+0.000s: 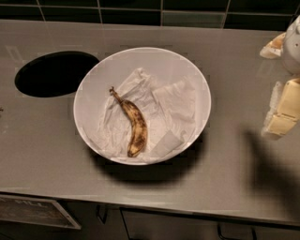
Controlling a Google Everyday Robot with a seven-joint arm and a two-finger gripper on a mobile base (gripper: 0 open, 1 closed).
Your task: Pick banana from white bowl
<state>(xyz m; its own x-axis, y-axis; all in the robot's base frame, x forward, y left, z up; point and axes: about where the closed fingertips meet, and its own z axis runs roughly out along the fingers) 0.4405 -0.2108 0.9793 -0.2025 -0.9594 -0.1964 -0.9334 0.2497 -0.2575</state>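
A small brown-blotched banana (134, 125) lies inside the large white bowl (98, 75), on crumpled white paper (164, 112), with its stem pointing up-left. The bowl stands in the middle of the grey counter. My gripper (280, 79) is at the right edge of the view, well to the right of the bowl and apart from it. Its pale yellow fingers (285, 111) stand wide apart and hold nothing.
A dark oval hole (55, 73) is cut into the grey counter (51, 140) just left of the bowl. A dark tiled wall (140, 9) runs along the back. Cabinet fronts (178, 225) sit below the counter's front edge.
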